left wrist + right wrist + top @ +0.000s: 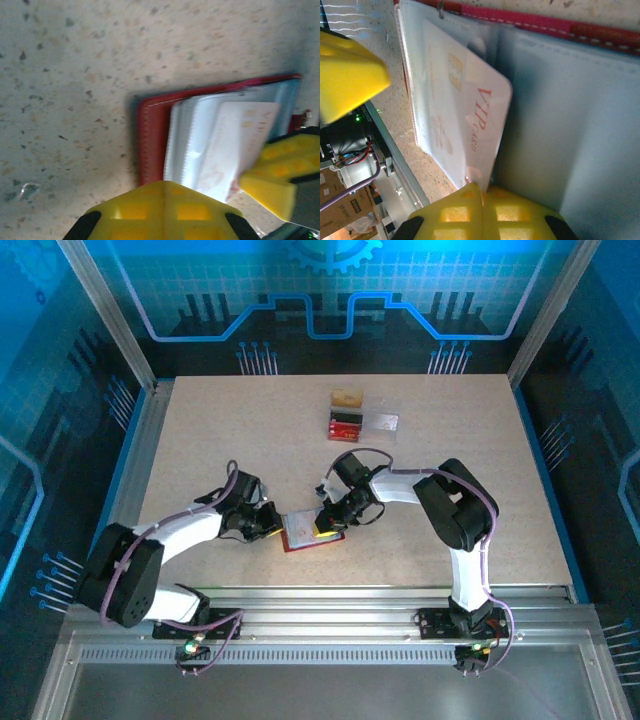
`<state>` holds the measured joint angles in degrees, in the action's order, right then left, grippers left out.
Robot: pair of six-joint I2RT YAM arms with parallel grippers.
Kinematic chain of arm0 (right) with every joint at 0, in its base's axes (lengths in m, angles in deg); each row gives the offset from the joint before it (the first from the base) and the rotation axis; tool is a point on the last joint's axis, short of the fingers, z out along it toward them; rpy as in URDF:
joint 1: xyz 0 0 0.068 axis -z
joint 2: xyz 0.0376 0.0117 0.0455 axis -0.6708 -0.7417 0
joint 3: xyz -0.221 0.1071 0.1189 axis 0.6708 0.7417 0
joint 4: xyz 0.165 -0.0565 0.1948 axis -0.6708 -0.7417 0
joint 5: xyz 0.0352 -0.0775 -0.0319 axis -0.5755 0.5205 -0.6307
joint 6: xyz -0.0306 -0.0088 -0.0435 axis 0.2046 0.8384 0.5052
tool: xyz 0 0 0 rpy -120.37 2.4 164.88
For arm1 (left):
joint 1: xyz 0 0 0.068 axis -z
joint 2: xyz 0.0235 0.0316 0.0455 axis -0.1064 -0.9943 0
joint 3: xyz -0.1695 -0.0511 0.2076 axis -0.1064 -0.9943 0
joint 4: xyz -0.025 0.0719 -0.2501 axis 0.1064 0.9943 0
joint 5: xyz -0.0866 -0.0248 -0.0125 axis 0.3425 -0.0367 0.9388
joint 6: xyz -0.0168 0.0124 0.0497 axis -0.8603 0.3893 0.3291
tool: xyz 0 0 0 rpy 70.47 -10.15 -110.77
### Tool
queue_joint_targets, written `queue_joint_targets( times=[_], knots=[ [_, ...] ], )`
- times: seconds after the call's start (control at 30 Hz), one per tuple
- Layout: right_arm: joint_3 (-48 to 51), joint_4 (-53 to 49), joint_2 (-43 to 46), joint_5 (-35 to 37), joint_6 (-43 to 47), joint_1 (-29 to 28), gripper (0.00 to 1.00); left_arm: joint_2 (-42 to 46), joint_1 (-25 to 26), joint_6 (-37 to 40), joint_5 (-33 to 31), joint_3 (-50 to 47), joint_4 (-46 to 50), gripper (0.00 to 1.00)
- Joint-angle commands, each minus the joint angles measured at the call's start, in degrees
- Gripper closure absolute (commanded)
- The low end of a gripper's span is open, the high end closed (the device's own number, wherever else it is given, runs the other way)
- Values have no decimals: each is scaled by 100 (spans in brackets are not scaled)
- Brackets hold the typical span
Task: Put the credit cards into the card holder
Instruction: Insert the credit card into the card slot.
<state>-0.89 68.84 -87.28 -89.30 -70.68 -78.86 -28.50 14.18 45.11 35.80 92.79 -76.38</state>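
The card holder (297,537), a dark red wallet, lies open on the table in front of both arms, its clear sleeves (570,125) fanned up. My right gripper (483,186) is shut on the corner of a white credit card (465,115) printed "VIP card", which leans against a sleeve. In the left wrist view that card (240,135) stands over the sleeves above the red cover (150,135). My left gripper (164,182) is shut, its tips at the wallet's left edge; whether a sleeve is pinched there is hidden. From above, the left gripper (272,525) and right gripper (330,522) flank the wallet.
At the back of the table sit a small tan block (347,398), a dark red ribbed piece (344,424) and a clear plastic box (380,423). A metal rail (330,600) runs along the near edge. Blue walls enclose the table.
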Motion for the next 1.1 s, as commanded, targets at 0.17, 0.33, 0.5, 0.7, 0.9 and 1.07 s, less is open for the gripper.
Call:
queue_joint_targets(
  times=[0.17, 0.33, 0.5, 0.7, 0.9, 1.07],
  knots=[
    [-543, -708, -227, 161, 317, -60, 100, -801, 315, 140, -155, 253, -249, 95],
    [-823, -911, -309, 143, 397, -167, 100, -1139, 505, 90, -121, 317, -432, 95],
    [-929, -899, -420, 143, 391, -189, 94, -1079, 546, 121, -191, 309, -412, 94],
    [-949, -708, -341, 246, 293, -235, 76, -1175, 557, 155, -164, 360, -408, 93],
    [-755, -848, 160, 629, 356, -207, 58, -1253, 555, 221, -209, 413, -351, 93],
    [-675, -1170, 552, 1203, 460, -210, 48, -1279, 550, 291, -205, 462, -338, 93]
  ],
)
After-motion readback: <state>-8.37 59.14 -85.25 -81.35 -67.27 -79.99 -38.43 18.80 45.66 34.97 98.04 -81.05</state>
